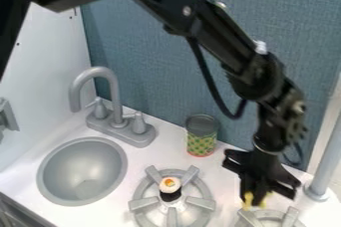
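The black gripper point(256, 183) hangs at the lower right, just above the back of the right burner point(290, 217). Small yellow patches point(248, 200) show at its lower end; whether they belong to a held thing cannot be made out. To its left, a small white-topped toy point(170, 184) with an orange spot and a dark lower part stands at the middle of the left burner point(206, 203). A can point(201, 144) with a green and yellow checked label stands upright behind the burners, against the blue-grey back panel.
On the left is a round grey sink point(83, 171), with a grey faucet point(114, 94) and two handles behind it. A grey post point(324, 164) rises at the right edge. The blue-grey back panel point(163, 81) stands behind the white counter point(230, 178).
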`<state>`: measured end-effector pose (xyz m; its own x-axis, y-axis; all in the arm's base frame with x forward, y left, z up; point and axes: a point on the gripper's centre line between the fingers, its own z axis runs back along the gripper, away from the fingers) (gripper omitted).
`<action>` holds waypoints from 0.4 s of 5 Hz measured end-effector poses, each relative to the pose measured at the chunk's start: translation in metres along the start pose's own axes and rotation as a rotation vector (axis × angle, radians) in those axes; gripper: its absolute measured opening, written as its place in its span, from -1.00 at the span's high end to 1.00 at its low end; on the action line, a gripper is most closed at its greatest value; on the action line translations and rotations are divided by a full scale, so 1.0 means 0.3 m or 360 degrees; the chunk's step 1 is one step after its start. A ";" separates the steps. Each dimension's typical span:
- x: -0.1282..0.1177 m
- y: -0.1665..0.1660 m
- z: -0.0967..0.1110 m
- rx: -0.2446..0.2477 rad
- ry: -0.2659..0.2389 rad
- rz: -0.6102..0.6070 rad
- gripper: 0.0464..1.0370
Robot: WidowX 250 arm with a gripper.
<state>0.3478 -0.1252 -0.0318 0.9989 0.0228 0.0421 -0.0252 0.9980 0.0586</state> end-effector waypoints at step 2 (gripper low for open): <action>0.147 0.051 -0.069 0.0181 0.0148 0.0197 0.86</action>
<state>0.3924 -0.1076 -0.0497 0.9871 0.1559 -0.0362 -0.1476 0.9741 0.1714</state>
